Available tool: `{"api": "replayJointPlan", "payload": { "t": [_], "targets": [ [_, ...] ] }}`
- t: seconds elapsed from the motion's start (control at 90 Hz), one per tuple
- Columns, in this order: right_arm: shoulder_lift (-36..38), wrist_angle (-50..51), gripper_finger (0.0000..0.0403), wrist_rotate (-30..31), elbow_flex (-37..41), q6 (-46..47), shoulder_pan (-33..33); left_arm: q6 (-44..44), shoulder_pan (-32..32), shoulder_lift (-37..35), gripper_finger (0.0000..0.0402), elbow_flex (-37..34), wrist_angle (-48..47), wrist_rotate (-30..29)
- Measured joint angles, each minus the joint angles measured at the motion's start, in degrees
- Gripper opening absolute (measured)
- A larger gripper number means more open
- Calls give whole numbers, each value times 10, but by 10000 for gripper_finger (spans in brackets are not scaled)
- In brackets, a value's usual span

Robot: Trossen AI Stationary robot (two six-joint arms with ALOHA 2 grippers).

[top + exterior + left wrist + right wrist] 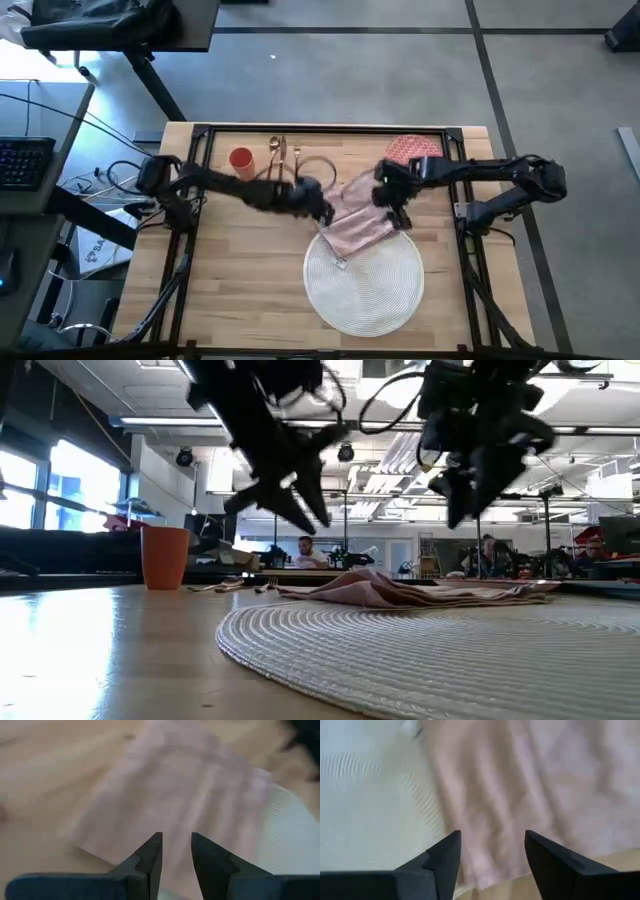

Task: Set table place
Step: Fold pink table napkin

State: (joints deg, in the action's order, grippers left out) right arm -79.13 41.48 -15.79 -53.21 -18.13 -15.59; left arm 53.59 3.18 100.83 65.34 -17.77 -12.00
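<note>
- The left gripper hangs above the tabletop's middle, just at the left edge of the napkin. Its two fingers stand a narrow gap apart and hold nothing; the low view shows it lifted clear of the cloth.
- The table is a light-wood butcher-block top with a black frame running along its edges.
- Near the far edge, left of centre, stands the orange cup. Just to its right lies the gold cutlery, pointing toward the far edge.
- The beige-pink napkin lies crumpled at the middle of the tabletop, its near part draped over the far rim of the placemat.
- The round white woven placemat lies toward the near edge, right of centre, with bare wood to its left as far as the near-left corner.
- The right gripper hangs above the napkin's right side, raised off it. Its fingers are partly open and empty.
- The red-patterned plate sits near the far-right corner, partly hidden behind the right arm.
- Beyond the table, the low view shows an office with ceiling lights, windows at the left, and a seated person far back.
- A dark desk with a keyboard stands off the table's left edge.
</note>
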Motion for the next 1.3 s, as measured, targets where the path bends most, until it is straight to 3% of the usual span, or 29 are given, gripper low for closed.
{"api": "replayJointPlan", "payload": {
  "t": [0.144,0.289,0.522,0.7,0.789,1.133,1.3],
  "targets": [
    [0,18,200,-17,-23,18,-72,-38,76,33,100,0,-17,108],
    [0,29,200,-62,-26,29,-116,-68,100,58,111,0,-21,189],
    [0,26,200,-72,-26,27,-127,-84,80,54,115,0,-52,164],
    [0,15,200,-72,-26,27,-125,-62,64,27,115,2,-83,100],
    [0,9,200,-74,-26,27,-125,-46,74,37,115,0,-115,101],
    [0,5,200,-78,-26,29,-125,-75,88,80,114,0,-76,137],
    [0,5,200,-78,-26,28,-125,-73,88,79,81,0,-71,132]
  ]
}}
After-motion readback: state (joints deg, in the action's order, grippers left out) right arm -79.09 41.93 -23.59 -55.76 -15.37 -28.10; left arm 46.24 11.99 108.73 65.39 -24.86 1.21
